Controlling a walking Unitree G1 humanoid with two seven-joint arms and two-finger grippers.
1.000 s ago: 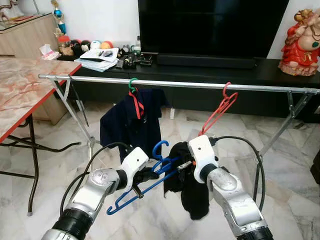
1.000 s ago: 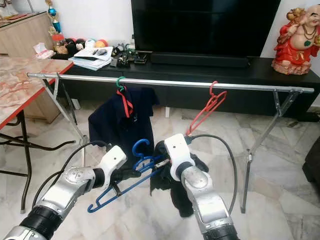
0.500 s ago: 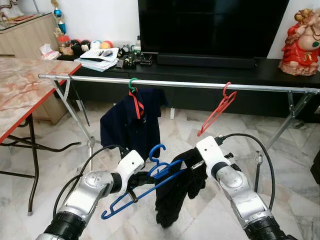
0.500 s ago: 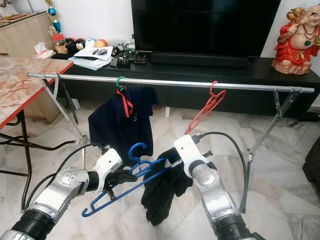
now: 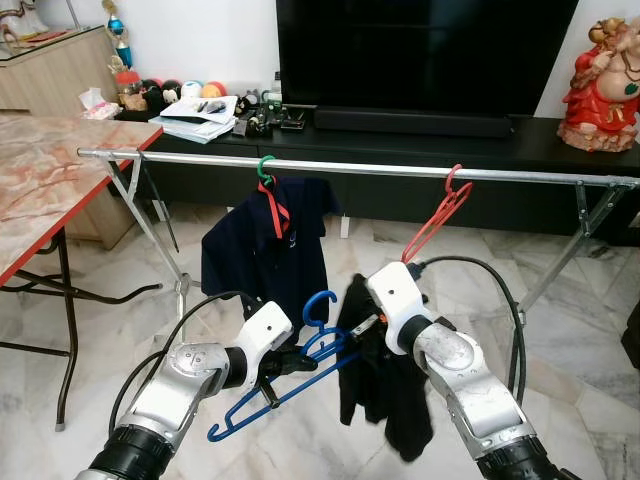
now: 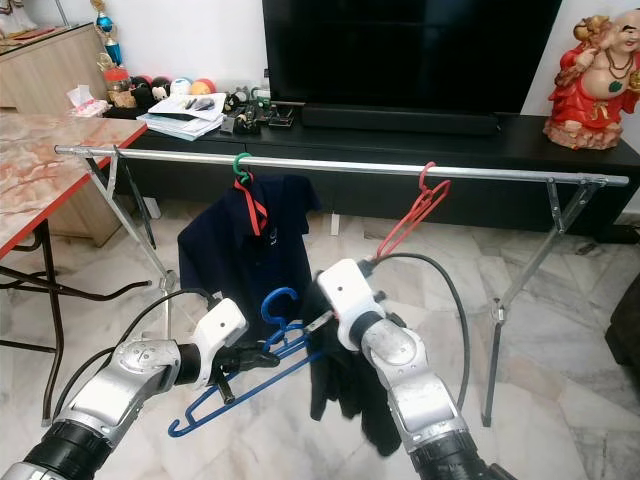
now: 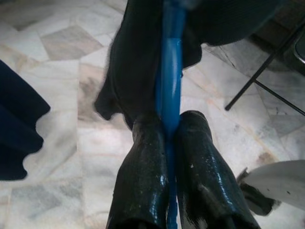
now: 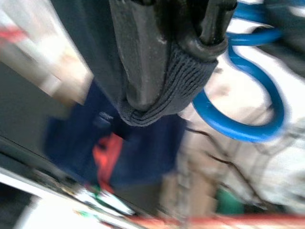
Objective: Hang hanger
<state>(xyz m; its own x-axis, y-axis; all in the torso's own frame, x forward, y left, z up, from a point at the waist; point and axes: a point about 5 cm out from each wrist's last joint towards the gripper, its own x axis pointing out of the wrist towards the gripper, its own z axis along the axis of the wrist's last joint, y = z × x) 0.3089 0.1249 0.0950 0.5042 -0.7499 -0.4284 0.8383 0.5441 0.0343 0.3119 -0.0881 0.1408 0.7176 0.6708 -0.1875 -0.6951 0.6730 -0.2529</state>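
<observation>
A blue plastic hanger [image 5: 290, 375] hangs low before the steel rail [image 5: 380, 170], hook uppermost. My left gripper [image 7: 169, 126] is shut on its upper arm. A black garment [image 5: 385, 385] droops from the hanger's right end. My right gripper [image 8: 174, 52] is shut on a ribbed edge of that garment, just right of the hook [image 8: 248, 119]. On the rail hang a green hanger [image 5: 265, 170] carrying a navy polo shirt [image 5: 262, 250] and a bare red hanger [image 5: 435, 218].
The rail's folding legs [image 5: 150, 225] stand at both ends on the marble floor. A red-edged table [image 5: 45, 185] lies to the left. Behind the rail run a black TV bench [image 5: 420, 135] with clutter, a television and a red statue [image 5: 600, 80].
My right gripper has swung back left and up toward the hanger's hook, gathering the black garment closer. The left gripper and the blue hanger have hardly shifted.
</observation>
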